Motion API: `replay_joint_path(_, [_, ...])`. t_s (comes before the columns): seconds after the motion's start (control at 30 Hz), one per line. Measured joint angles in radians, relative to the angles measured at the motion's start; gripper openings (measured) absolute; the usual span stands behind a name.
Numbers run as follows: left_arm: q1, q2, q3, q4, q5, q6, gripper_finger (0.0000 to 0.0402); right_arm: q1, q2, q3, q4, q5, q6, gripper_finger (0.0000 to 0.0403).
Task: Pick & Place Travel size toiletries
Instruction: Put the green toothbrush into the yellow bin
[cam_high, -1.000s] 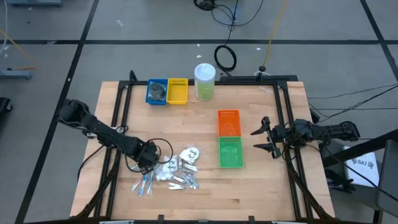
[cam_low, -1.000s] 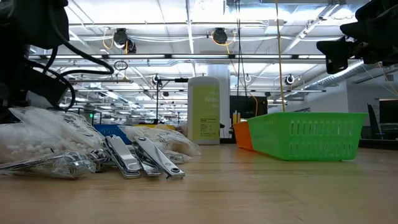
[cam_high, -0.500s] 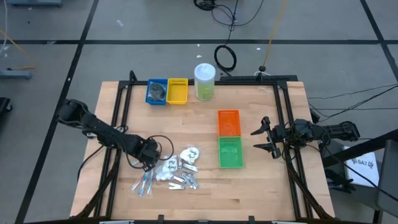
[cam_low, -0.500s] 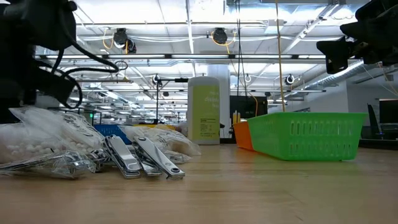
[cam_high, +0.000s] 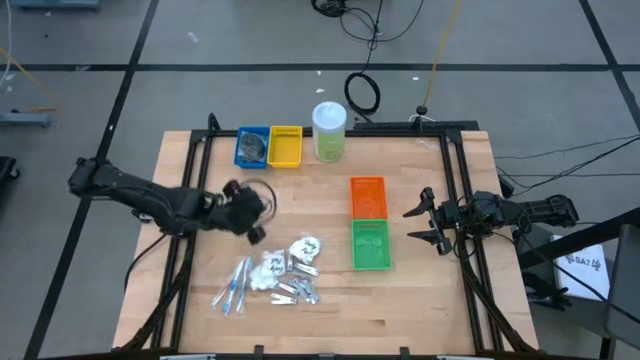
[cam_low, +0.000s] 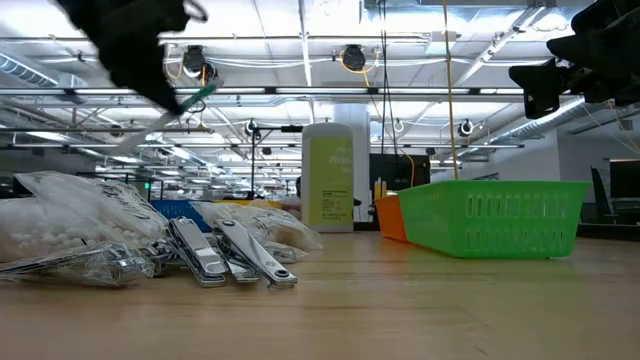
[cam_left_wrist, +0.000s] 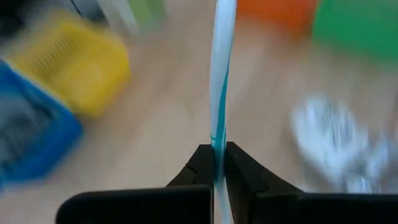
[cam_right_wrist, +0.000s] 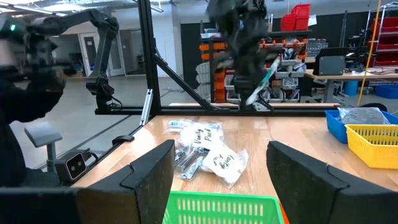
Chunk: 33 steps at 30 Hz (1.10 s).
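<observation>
Left gripper (cam_high: 252, 226): I hold one slim blue-green-white wrapped stick (cam_left_wrist: 219, 81) clamped, aloft | right gripper (cam_high: 424, 222): fingers wide, empty | pile of remaining toiletries (cam_high: 272, 277): unsorted.

In the left wrist view motion blur smeared the yellow plastic tray (cam_left_wrist: 74, 65) at upper left, and the slim blue-green-white stick (cam_left_wrist: 221, 74) ran off the top edge. In the low view the dark left arm (cam_low: 135, 45) was cut off at upper left.
</observation>
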Motion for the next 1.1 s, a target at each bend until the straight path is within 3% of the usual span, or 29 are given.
replay_joint_path(0.13, [0.142,-0.073,0.001,0.227,0.028,0.189,0.001,0.0,0.0,0.0,0.0,0.0,0.0,0.0242])
replay_joint_path(0.33, [0.475,-0.114,0.003,0.482,0.316,0.398,0.0006,0.0,0.0,0.0,0.0,0.0,0.0,0.0242])
replay_joint_path(0.53, [0.863,-0.041,-0.008,0.538,0.55,0.395,0.0005,0.0,0.0,0.0,0.0,0.0,0.0,0.0242])
replay_joint_path(0.7, [1.012,0.128,-0.024,0.762,0.832,0.31,0.001,0.0,0.0,0.0,0.0,0.0,0.0,0.0242])
replay_joint_path(0.9, [1.037,0.369,-0.026,0.967,0.843,0.237,0.0009,0.0,0.0,0.0,0.0,0.0,0.0,0.0242])
replay_joint_path(1.1, [1.052,0.525,-0.026,1.008,0.724,0.195,0.0007,0.0,0.0,0.0,0.0,0.0,0.0,0.0242])
